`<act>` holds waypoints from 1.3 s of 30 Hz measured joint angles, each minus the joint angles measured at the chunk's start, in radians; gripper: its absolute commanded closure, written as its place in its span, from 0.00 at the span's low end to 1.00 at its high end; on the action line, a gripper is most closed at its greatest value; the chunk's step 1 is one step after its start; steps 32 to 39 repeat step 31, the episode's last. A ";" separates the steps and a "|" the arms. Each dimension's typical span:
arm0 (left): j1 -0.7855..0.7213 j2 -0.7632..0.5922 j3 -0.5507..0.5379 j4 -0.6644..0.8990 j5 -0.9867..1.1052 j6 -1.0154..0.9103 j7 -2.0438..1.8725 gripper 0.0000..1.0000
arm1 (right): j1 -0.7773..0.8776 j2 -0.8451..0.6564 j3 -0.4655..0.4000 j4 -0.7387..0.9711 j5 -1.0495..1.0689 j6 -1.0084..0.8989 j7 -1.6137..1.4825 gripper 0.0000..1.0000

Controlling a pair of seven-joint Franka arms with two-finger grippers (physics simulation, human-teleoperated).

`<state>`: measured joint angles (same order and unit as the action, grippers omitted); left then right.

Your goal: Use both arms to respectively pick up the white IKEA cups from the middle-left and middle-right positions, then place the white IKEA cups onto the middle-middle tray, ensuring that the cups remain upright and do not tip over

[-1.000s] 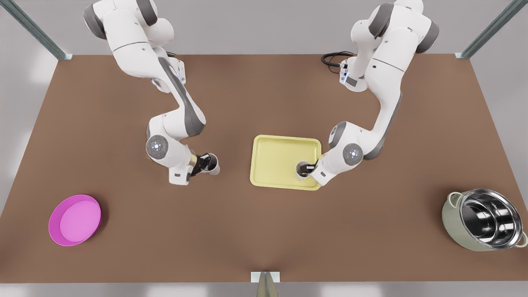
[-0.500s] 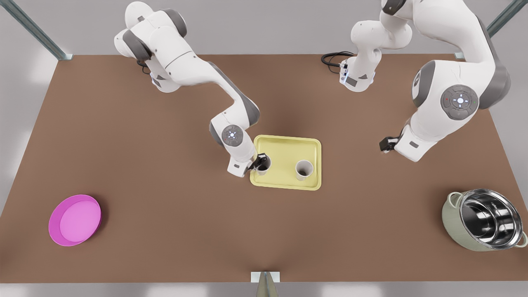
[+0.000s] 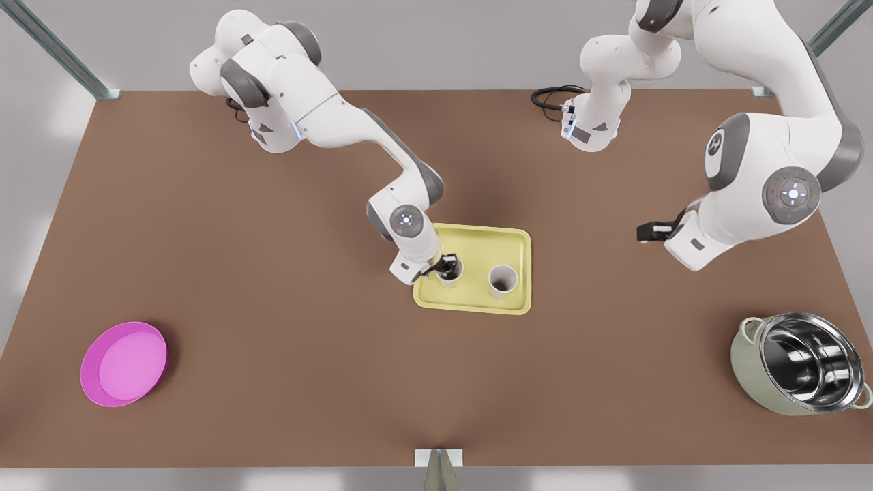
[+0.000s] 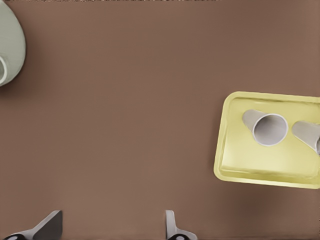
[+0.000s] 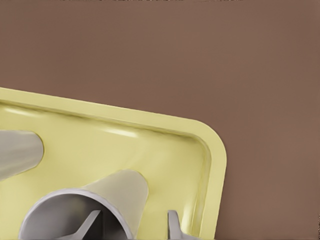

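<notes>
On the brown tabletop (image 3: 273,341), 2 white jointed arms reach in from the far edge. By the wrist views, the arm on the front view's left (image 3: 341,129) is the right arm, and it bends down to the tray. The arm on the front view's right (image 3: 771,170) is the left arm, and it is raised over bare tabletop, well apart from the tray.

A steel pot with a pale green outside (image 3: 801,372) stands near the corner at the front view's right. The flat pale-yellow rectangular tray with a low rim (image 3: 477,239) lies in the middle. A round pink bowl (image 3: 125,363) sits near the corner at the front view's left.

Both small white tapered cups stand upright inside the tray, side by side and apart from each other. The first white cup (image 3: 502,281) is free, in the tray's half toward the front view's right. The second white cup (image 3: 450,279) is in the other half, near the rim.

The right gripper (image 3: 445,266) is at this second cup. In the right wrist view its fingers (image 5: 172,222) are apart, 1 inside the cup and 1 outside, with the cup's wall between them and a gap on each side. The left gripper (image 3: 648,232) holds nothing; its fingers (image 4: 50,225) are spread wide.
</notes>
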<state>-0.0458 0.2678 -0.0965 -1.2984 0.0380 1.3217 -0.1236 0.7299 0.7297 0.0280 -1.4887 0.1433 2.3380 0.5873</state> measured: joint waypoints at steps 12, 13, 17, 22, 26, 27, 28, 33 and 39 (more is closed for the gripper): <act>0.007 0.002 0.005 0.055 -0.006 -0.018 0.056 0.00 | -0.036 -0.102 0.001 -0.023 -0.011 -0.019 0.114 0.00; 0.007 0.003 0.005 0.055 -0.006 -0.019 0.059 0.00 | -0.064 -0.118 -0.014 -0.019 -0.015 -0.046 0.120 0.00; 0.013 0.003 0.004 0.055 -0.007 -0.022 0.071 0.00 | -0.272 -0.113 -0.081 0.027 -0.029 -0.181 0.124 0.00; 0.023 0.006 0.004 0.053 -0.007 -0.023 0.082 0.00 | -0.484 -0.218 -0.106 0.126 -0.063 -0.366 0.001 0.00; 0.023 0.007 0.005 0.051 -0.007 -0.024 0.088 0.00 | -0.620 -0.482 -0.063 0.100 -0.134 -0.579 -0.129 0.00; 0.024 0.007 0.005 0.051 -0.006 -0.024 0.090 0.00 | -0.662 -0.547 -0.019 0.057 -0.161 -0.617 -0.160 0.00; 0.026 0.007 0.004 0.051 -0.006 -0.024 0.091 0.00 | -0.685 -0.599 0.007 0.018 -0.180 -0.650 -0.189 0.00; 0.028 0.006 0.004 0.051 -0.005 -0.024 0.095 0.00 | -0.699 -0.653 0.031 -0.018 -0.209 -0.721 -0.266 0.00; 0.028 0.006 0.004 0.051 -0.005 -0.024 0.095 0.00 | -0.699 -0.653 0.031 -0.018 -0.209 -0.721 -0.266 0.00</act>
